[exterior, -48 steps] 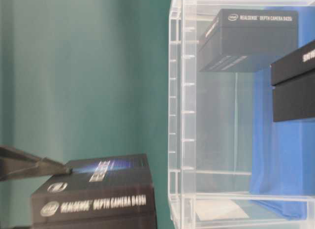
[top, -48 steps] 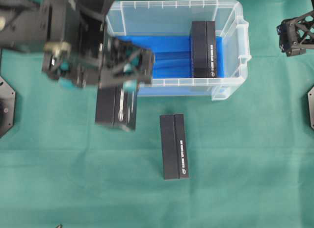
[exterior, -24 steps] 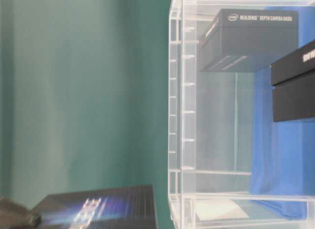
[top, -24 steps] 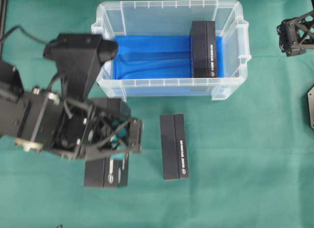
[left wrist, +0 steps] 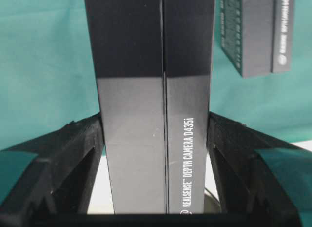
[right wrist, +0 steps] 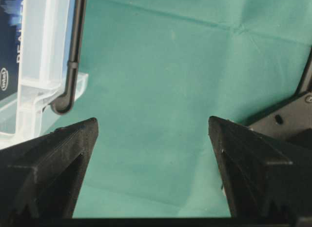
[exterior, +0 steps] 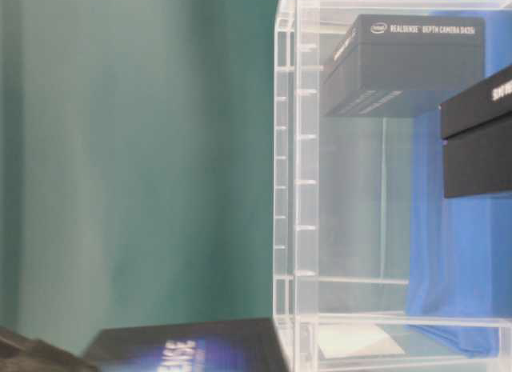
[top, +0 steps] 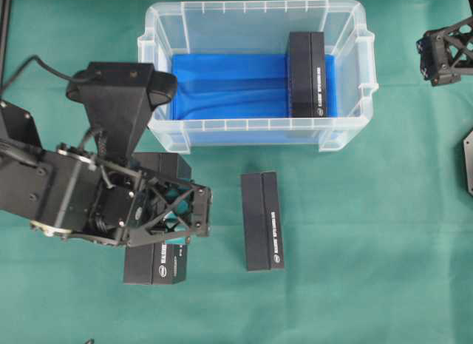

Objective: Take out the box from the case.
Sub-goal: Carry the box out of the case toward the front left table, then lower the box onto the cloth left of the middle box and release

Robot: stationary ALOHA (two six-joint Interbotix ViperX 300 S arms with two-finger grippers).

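The left arm [top: 96, 189] hides most of the held box [top: 159, 264] from overhead.

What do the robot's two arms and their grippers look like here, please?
Both are matte black. The left gripper has lattice-framed fingers with teal pads, a boxy black camera housing above and a black cable trailing off. The right gripper has wedge-shaped black fingers with the same open framework.

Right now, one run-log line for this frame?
left end effector: shut on held box, outside case | right end effector: open, idle | loose box: on table | last box: in case
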